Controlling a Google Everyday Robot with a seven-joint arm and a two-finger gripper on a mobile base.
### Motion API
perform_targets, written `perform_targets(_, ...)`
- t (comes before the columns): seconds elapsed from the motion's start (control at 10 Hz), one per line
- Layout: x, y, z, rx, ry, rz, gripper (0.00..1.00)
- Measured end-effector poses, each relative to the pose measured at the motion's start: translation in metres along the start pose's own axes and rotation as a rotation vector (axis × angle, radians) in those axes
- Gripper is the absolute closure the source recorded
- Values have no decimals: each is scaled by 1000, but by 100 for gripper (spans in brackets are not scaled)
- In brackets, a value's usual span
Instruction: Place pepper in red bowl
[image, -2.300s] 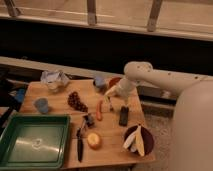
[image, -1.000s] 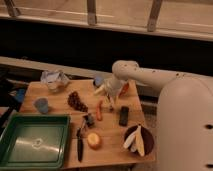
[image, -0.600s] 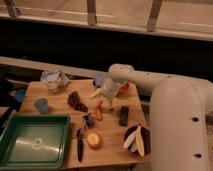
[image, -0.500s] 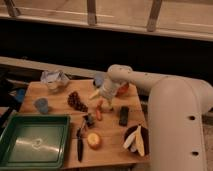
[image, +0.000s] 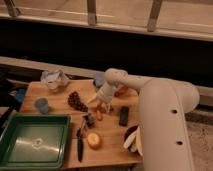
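Mid-worktop, over the fruit. Your gripper hung low at the centre of the worktop. The white arm reached in from the right and bent down at the wrist. The fingers looked spread apart, with one pale tip out to the left and the other lower right. They were clamped on nothing that I could see.

The pepper lay on the boards just under and in front of those tips, slim and orange-red. It was close to them, but whether it was touching I couldn't say. My read: you set the wrist steep so the tips could straddle it across its width, since it lay flat with little height to grip.

The red bowl sat just behind the wrist, near the back edge and half hidden by the arm. Its inside was not visible, so contents are unknown. The carry should be short, a lift and a small swing back.

Other containers:
- The purple bowl was at the front right and held pale yellow pieces.
- The green tray was at the front left, with only a pale mark inside that I couldn't identify.
- A blue cup stood left of the grapes. Contents not seen.

Crowding risk: the grapes were close on the left, and a small dark item lay just beside the pepper.
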Motion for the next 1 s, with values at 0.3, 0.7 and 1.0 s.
perform_targets(0.3, -2, -7, -2, 10, 0, 12, 46)
perform_targets(0.7, -2, -5, -4, 12, -2, 5, 87)
perform_targets(1.0, -4, -11, 2, 31, -3, 26, 100)
